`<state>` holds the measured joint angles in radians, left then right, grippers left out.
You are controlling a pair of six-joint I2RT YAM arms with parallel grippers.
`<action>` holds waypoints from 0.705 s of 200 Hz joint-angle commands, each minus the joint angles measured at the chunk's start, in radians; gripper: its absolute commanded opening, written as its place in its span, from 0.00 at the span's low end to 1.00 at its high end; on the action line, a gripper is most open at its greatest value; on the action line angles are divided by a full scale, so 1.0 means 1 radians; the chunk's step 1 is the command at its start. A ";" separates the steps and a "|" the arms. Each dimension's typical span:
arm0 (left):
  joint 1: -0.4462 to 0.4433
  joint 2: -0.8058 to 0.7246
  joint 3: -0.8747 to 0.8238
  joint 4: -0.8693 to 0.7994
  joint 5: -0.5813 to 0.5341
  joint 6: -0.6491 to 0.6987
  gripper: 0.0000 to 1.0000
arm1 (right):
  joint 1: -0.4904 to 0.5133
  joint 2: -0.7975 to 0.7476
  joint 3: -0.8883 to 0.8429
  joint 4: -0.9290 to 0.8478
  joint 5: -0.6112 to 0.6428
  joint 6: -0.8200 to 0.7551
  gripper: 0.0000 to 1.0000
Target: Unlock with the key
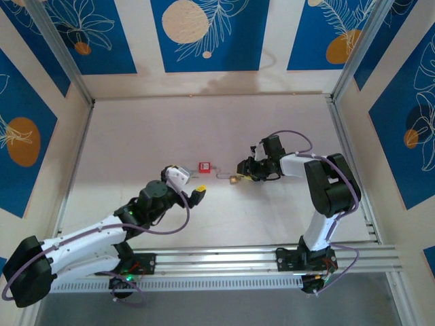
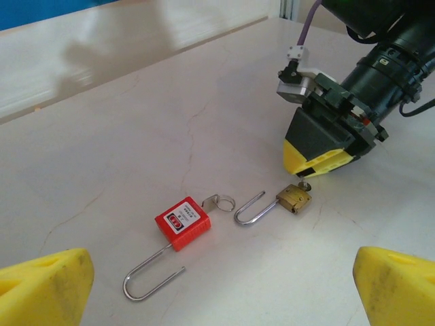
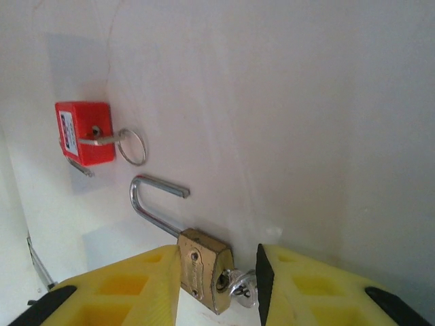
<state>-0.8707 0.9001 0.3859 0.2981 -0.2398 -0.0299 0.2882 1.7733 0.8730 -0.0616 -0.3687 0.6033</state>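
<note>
Mid-tabletop point(image 1: 170, 129), the right gripper point(image 3: 217, 275) stands narrowly parted around the key point(image 3: 241, 285) seated in the brass padlock point(image 3: 200, 268), whose shackle point(image 3: 146, 197) already hangs open, suggesting the turn is done, while the left gripper point(image 2: 221, 288) hovers wide open nearby.

A small red padlock point(image 2: 182, 223) lies flat near the middle of the pale tabletop point(image 2: 122, 122), its steel shackle point(image 2: 146, 275) sprung open. Just to its right, apart from it and slightly closer to the near edge, lies a small brass padlock point(image 2: 293, 198), its shackle also open. Blue leaf-patterned panels point(image 1: 204, 34) line the walls
</note>
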 commanded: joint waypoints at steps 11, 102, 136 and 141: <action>-0.005 -0.033 -0.012 -0.003 0.028 -0.043 0.97 | -0.003 -0.056 0.025 -0.058 0.040 -0.002 0.39; -0.004 -0.105 0.200 -0.336 -0.030 -0.074 1.00 | 0.052 -0.366 0.072 -0.257 0.103 -0.088 0.77; -0.004 -0.123 0.315 -0.421 -0.071 -0.234 1.00 | 0.117 -0.598 0.077 -0.297 0.126 -0.088 0.99; -0.004 -0.119 0.331 -0.438 -0.073 -0.239 1.00 | 0.137 -0.633 0.072 -0.299 0.160 -0.106 0.99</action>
<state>-0.8707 0.7925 0.6315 -0.0319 -0.2699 -0.1547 0.3687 1.2938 0.9287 -0.2981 -0.2543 0.5392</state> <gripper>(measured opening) 0.998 0.990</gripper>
